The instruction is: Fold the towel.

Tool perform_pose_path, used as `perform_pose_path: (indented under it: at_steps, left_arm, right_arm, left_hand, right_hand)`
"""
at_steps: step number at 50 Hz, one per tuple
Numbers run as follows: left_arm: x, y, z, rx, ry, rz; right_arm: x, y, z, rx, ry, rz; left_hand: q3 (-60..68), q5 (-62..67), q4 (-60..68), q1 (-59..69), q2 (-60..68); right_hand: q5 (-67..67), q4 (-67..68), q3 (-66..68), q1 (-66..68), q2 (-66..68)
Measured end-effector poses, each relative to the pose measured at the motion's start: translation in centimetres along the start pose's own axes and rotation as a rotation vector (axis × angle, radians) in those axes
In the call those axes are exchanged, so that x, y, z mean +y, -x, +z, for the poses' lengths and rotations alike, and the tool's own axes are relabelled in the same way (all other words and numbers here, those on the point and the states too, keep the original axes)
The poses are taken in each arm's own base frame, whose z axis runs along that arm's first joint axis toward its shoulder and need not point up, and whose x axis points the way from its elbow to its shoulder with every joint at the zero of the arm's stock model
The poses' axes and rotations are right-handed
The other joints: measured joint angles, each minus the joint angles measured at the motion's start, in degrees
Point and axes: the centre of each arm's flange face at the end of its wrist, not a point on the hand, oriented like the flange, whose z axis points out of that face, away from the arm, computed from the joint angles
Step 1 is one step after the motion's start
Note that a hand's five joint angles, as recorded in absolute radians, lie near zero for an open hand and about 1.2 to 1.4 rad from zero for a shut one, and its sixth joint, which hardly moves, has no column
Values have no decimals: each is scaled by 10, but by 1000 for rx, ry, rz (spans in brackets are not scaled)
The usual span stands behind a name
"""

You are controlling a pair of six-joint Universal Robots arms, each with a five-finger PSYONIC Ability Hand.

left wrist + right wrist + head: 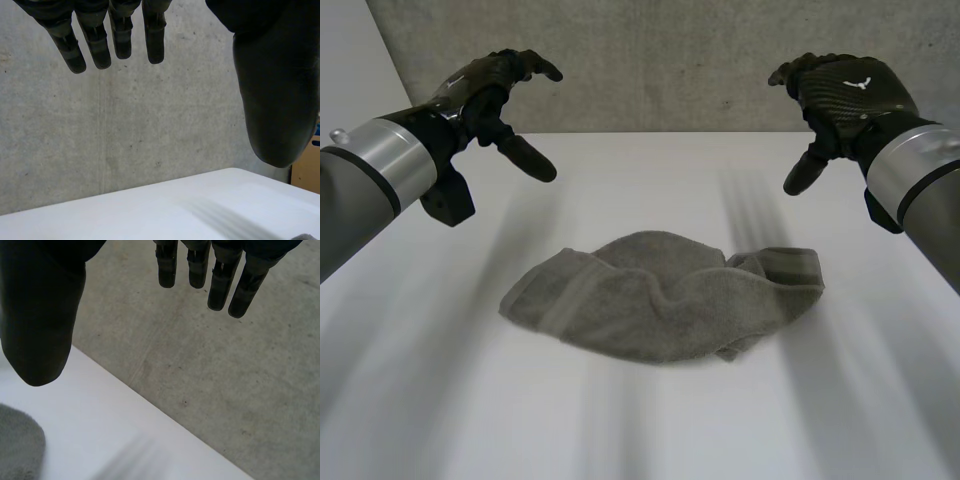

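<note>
A grey towel lies crumpled in a loose heap at the middle of the white table. My left hand hovers high above the table, behind and to the left of the towel, open with relaxed fingers and nothing in it. My right hand hovers at the same height behind and to the right of the towel, open and empty too, its fingers spread from the thumb. A bit of the towel lies below the right thumb.
A grey concrete wall stands behind the table's far edge. A brown box stands beyond the table beside the left thumb.
</note>
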Motion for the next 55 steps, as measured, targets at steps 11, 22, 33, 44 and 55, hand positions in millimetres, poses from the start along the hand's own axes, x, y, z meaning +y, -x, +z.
perform_pose_path:
  at_steps: [11,22,33,44,55]
  left_arm:
    - [-3,-2,-8,-64,45,-15]
    - [-3,-12,-17,-125,73,121]
    - [2,-23,-18,-153,71,181]
    - [8,-25,-16,-134,85,173]
    - [62,-20,9,-11,211,172]
  right_arm:
    - [-3,-19,-1,81,64,112]
    - [-9,-31,-7,180,53,159]
    - [-10,-29,-8,174,51,150]
    - [-12,-29,-7,165,42,129]
    - [22,-11,0,-3,183,-232]
  left_hand:
    - [0,0,-1,0,0]
    - [0,0,-2,0,0]
    - [0,0,-2,0,0]
    - [0,0,-2,0,0]
    - [0,0,-2,0,-2]
  right_hand:
    - [0,0,0,0,0]
    - [0,0,0,0,0]
    - [0,0,0,0,0]
    - [0,0,0,0,0]
    - [0,0,-3,0,-2]
